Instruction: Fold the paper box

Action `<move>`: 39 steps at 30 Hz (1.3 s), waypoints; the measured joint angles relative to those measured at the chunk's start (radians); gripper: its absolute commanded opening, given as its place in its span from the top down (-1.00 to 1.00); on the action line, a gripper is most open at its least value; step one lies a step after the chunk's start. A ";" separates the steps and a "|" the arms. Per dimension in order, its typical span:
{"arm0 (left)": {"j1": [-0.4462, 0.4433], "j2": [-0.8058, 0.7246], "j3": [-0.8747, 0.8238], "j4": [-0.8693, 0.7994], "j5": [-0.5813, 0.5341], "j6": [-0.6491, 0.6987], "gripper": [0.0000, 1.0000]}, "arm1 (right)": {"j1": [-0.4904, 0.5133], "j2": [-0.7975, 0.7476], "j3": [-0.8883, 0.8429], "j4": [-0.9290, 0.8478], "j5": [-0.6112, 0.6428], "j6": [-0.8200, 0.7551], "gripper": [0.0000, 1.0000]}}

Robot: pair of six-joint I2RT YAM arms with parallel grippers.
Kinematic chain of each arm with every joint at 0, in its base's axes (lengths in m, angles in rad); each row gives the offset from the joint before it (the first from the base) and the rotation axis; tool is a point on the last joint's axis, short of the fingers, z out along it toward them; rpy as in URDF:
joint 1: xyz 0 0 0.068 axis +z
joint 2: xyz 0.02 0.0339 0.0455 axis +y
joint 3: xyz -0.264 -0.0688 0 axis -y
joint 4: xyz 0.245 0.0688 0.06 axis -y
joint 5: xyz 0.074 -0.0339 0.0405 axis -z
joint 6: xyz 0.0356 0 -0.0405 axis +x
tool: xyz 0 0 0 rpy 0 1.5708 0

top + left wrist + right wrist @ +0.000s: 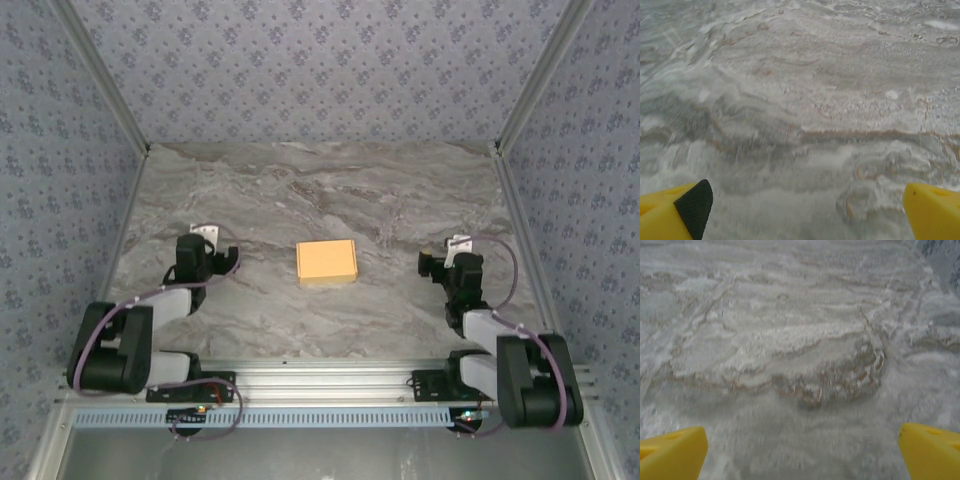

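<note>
The paper box (327,262) sits mid-surface (300,190), seemingly already folded, while the left pincer (225,262) and right pincer (430,266) gape empty near opposite side edges, so any further move means reaching inward.

Probably a lab booth: patterned wall panels (320,70), marble-look table (300,190), aluminium rail (330,372)

No legible text or markings anywhere.

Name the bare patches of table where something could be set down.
The far half of the table, beyond the paper box, is bare up to the walls. Gaps between box and left arm, and box and right arm, are free. Crowded: the near edge, by the bases.
</note>
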 measured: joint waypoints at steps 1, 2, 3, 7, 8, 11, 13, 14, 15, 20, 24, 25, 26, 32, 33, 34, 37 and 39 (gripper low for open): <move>0.010 0.030 0.027 0.017 0.018 0.016 -0.99 | -0.003 0.042 0.016 0.031 -0.002 -0.007 -1.00; 0.029 0.057 0.048 0.047 0.048 0.020 -0.98 | -0.006 0.085 0.036 0.059 -0.006 -0.013 -0.99; 0.062 0.079 0.058 0.087 0.088 0.014 -0.98 | -0.011 0.130 0.064 0.079 -0.011 -0.016 -1.00; 0.206 0.171 0.037 0.252 0.149 -0.029 -0.98 | -0.053 0.291 0.124 0.222 -0.048 -0.010 -0.99; 0.211 0.186 0.027 0.272 0.159 -0.032 -0.98 | -0.066 0.323 0.128 0.241 -0.057 -0.009 -1.00; 0.198 0.201 0.019 0.286 0.183 -0.040 -0.98 | -0.074 0.350 0.141 0.220 -0.048 -0.003 -1.00; 0.194 0.201 0.019 0.294 0.185 -0.045 -0.98 | -0.058 0.350 0.163 0.209 -0.021 -0.003 -1.00; 0.193 0.201 0.019 0.298 0.185 -0.047 -0.98 | -0.050 0.350 0.175 0.207 -0.010 -0.003 -1.00; 0.193 0.201 0.019 0.303 0.185 -0.048 -0.98 | -0.044 0.350 0.185 0.207 -0.002 -0.004 -1.00; 0.170 0.201 0.019 0.310 0.153 -0.048 -0.98 | -0.039 0.350 0.193 0.201 0.011 -0.004 -1.00; 0.161 0.201 0.019 0.310 0.139 -0.048 -0.98 | -0.039 0.350 0.195 0.192 -0.002 -0.008 -1.00; 0.161 0.201 0.019 0.310 0.136 -0.048 -0.98 | -0.039 0.350 0.195 0.191 -0.005 -0.008 -1.00; 0.161 0.201 0.019 0.310 0.134 -0.048 -0.98 | -0.039 0.350 0.196 0.190 -0.007 -0.008 -1.00; 0.161 0.201 0.019 0.310 0.124 -0.048 -0.98 | -0.039 0.350 0.197 0.189 -0.011 -0.008 -1.00; 0.161 0.201 0.019 0.310 0.123 -0.048 -0.98 | -0.039 0.350 0.197 0.189 -0.012 -0.008 -1.00; 0.161 0.201 0.019 0.310 0.121 -0.048 -0.99 | -0.039 0.350 0.197 0.189 -0.012 -0.008 -1.00; 0.161 0.201 0.019 0.310 0.121 -0.048 -0.98 | -0.039 0.350 0.197 0.189 -0.015 -0.008 -1.00; 0.161 0.201 0.019 0.310 0.121 -0.048 -0.98 | -0.039 0.350 0.197 0.189 -0.017 -0.008 -1.00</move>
